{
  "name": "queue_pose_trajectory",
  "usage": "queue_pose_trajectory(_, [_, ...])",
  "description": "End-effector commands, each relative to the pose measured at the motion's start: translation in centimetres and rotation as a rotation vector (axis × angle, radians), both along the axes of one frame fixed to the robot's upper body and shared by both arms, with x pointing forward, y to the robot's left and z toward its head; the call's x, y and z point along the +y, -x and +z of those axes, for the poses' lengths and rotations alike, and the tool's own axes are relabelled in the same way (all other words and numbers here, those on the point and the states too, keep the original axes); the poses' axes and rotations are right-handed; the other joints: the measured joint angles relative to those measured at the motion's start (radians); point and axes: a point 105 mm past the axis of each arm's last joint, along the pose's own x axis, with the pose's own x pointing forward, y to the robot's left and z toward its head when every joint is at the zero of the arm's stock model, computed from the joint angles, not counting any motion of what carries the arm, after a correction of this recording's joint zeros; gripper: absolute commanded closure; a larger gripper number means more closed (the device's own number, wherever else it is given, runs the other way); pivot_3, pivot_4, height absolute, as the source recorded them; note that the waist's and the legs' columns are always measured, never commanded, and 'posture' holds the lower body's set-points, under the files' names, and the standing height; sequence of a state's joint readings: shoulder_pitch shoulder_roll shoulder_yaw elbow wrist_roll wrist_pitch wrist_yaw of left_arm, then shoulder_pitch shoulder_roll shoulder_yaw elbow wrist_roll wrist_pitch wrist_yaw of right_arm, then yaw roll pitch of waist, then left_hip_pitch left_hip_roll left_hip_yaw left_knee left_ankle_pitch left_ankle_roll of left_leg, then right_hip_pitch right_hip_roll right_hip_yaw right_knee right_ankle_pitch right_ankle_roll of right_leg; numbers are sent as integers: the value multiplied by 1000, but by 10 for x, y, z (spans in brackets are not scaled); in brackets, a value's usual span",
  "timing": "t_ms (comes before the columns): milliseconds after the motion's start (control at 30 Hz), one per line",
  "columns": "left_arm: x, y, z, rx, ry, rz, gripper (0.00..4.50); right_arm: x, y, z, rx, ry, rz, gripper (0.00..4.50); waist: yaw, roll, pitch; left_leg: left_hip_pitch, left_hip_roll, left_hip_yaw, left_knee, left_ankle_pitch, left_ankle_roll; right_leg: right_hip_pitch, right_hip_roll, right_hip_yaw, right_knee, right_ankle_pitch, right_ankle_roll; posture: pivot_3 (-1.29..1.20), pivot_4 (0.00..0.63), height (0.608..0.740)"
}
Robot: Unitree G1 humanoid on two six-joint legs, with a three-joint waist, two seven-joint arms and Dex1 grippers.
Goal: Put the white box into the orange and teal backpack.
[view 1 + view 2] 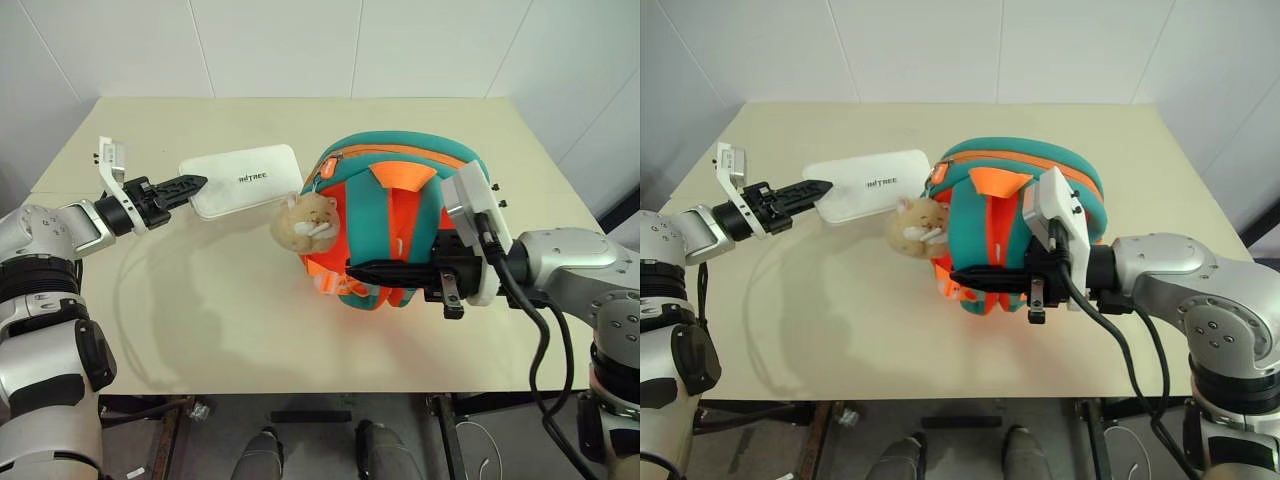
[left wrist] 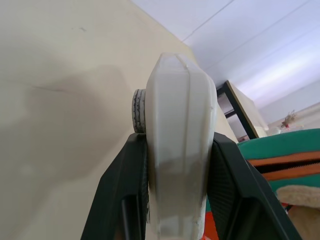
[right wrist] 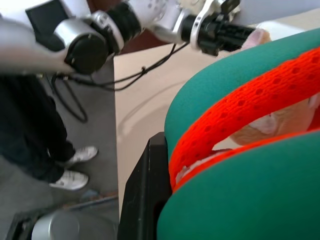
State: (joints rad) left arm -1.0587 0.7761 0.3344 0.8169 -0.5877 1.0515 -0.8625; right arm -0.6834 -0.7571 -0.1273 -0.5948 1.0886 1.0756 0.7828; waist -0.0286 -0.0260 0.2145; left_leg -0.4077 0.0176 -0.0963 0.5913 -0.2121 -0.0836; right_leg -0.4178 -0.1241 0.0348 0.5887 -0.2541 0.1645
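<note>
White box [image 1: 244,179] clamped by short end in left gripper [image 1: 190,186], raised beside orange and teal backpack [image 1: 398,215] on table [image 1: 220,300]. Right gripper [image 1: 362,272] closed on backpack strap.

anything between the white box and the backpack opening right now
The left pincer holds the white box above the table, right beside the orange and teal backpack. The plush charm hangs just beside the box's free end. The zipper along the top looks barely open, which may block entry.
</note>
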Motion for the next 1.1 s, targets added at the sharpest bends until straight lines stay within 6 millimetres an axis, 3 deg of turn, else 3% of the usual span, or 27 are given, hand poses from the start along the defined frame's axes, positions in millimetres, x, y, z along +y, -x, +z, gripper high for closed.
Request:
queue_pose_trajectory(33, [7, 3, 24, -94, -18, 1, 3274, -3, 19, 13, -75, -22, 83, 4500, -1, 0, 0, 0, 0, 0, 0, 0, 0, 0, 0, 0, 0, 0, 0, 0, 150, 740])
queue_pose_trajectory(233, [7, 4, 26, -132, -68, -32, 3274, -6, 26, 32, -81, -104, 136, 4500, 1, 0, 0, 0, 0, 0, 0, 0, 0, 0, 0, 0, 0, 0, 0, 0, 150, 740])
queue_pose_trajectory(333, [6, 7, 33, -240, -123, -61, 3274, -9, 21, 19, -71, -68, 113, 4500, 1, 0, 0, 0, 0, 0, 0, 0, 0, 0, 0, 0, 0, 0, -1, 0, 150, 740])
queue_pose_trajectory(467, [5, 29, 55, -507, -134, -168, 3274, -14, 9, 10, -43, -74, 55, 4500, 0, 0, 0, 0, 0, 0, 0, 0, 0, 0, 0, 0, 0, 0, -1, 0, 150, 740])
queue_pose_trajectory(567, [8, 40, 68, -694, -105, -172, 3274, -18, 6, 6, -29, -72, 35, 4500, 1, -1, 0, 0, 0, 0, 0, 0, 0, 0, 0, 0, 1, -1, -1, 0, 150, 740])
queue_pose_trajectory(733, [14, 61, 79, -864, -37, -241, 3274, -24, -1, -3, -3, -65, -4, 4500, 2, -1, 0, 0, 0, 0, 3, 0, 0, 0, 0, 0, 1, -1, -1, 0, 150, 740])
queue_pose_trajectory(900, [16, 79, 76, -913, -21, -362, 3274, -27, -5, -6, 7, -60, -20, 4500, 1, -1, 0, 0, 0, 0, 4, 0, 0, 1, 0, 0, 2, -1, -1, 0, 150, 740])
queue_pose_trajectory(1100, [6, 86, 67, -872, -78, -482, 3275, -29, -9, -10, 10, -51, -31, 4500, 1, -1, 0, 0, 0, 0, 4, 0, 0, 1, 0, 0, 3, -1, -1, 0, 150, 740])
